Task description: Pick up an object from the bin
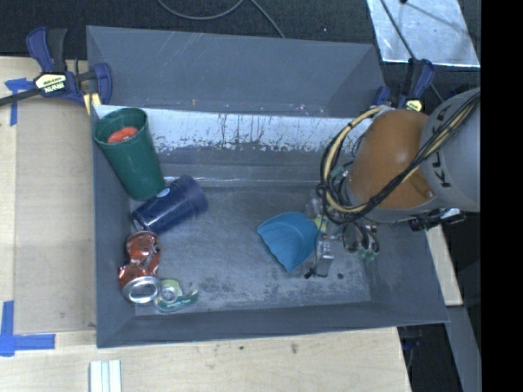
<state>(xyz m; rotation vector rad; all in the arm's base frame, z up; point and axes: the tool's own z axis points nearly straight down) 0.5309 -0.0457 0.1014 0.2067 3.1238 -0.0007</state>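
Observation:
My gripper (320, 261) hangs low over the bin floor at the right, just beside the right edge of a light blue cup-like piece (286, 239) that lies on its side in the middle right of the bin. One grey finger (325, 256) shows next to the blue piece, touching or nearly touching it. Nothing is seen between the fingers.
At the left, a dark green cup (129, 153) with something red inside leans against the back wall. A dark blue cylinder (170, 205) lies below it. A crushed red can (140, 265) and a green clip-like thing (174, 295) sit in the front left corner.

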